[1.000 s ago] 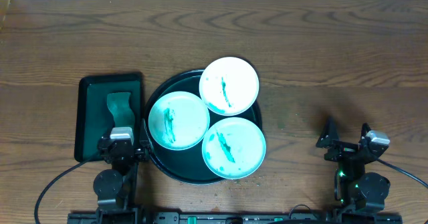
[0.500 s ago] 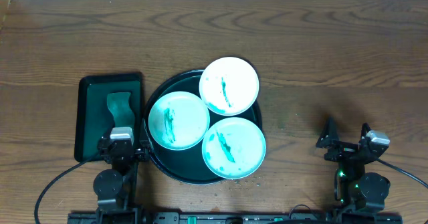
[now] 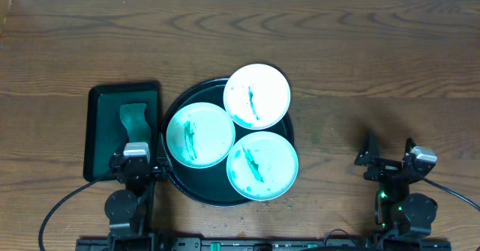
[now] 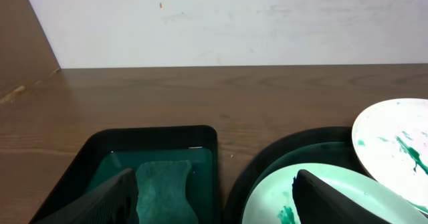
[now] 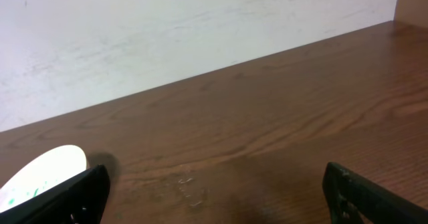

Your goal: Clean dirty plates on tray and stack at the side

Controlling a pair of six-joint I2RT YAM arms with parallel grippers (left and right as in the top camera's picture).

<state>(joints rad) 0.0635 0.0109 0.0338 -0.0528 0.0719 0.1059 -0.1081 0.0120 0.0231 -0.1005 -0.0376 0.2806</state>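
Note:
Three pale plates smeared with green lie on the round dark tray (image 3: 180,182): one at the left (image 3: 200,134), one at the back (image 3: 256,95) and one at the front right (image 3: 262,165). My left gripper (image 3: 136,159) is open and empty at the table's near edge, just left of the tray. In the left wrist view its fingers (image 4: 214,200) frame the left plate (image 4: 321,197) and the rectangular tray. My right gripper (image 3: 388,157) is open and empty over bare table, well right of the tray; its fingers (image 5: 221,197) show in the right wrist view.
A small rectangular dark green tray (image 3: 101,135) holding a green sponge (image 3: 134,118) lies left of the round tray; it also shows in the left wrist view (image 4: 160,138) with the sponge (image 4: 164,184). A white wall runs along the table's far edge.

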